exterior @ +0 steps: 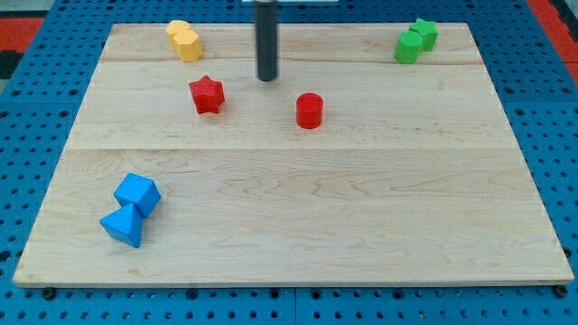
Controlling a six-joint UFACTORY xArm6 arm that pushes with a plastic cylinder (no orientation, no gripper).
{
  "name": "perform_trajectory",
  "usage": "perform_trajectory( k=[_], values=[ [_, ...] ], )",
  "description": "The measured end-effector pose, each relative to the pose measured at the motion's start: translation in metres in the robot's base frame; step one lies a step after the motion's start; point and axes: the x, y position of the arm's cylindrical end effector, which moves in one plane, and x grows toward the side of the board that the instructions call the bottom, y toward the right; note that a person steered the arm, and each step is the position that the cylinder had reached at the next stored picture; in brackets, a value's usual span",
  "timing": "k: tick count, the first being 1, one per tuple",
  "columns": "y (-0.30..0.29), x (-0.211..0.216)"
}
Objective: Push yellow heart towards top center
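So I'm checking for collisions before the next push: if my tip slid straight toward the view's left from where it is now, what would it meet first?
Probably the red star. My tip sits just right of it and slightly higher, so it may only clip the star's upper edge; depth is unclear. The yellow blocks lie farther up-left, off that line.

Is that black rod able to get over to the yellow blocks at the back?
Probably yes. My tip stands to the view's right of the yellow blocks, with bare board between; the red star lies nearer the view's bottom, off that path.
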Motion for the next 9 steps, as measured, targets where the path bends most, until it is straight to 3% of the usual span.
perform_trajectory(
  k=[2, 3, 5, 6, 7, 8, 9],
  values=[
    [-0.164, -0.021],
    [-0.187, -0.067],
    [-0.083, -0.077],
    [-0.054, -0.081],
    [-0.098, -0.101],
    [-0.082, -0.103],
    [-0.013, -0.102]
  ],
)
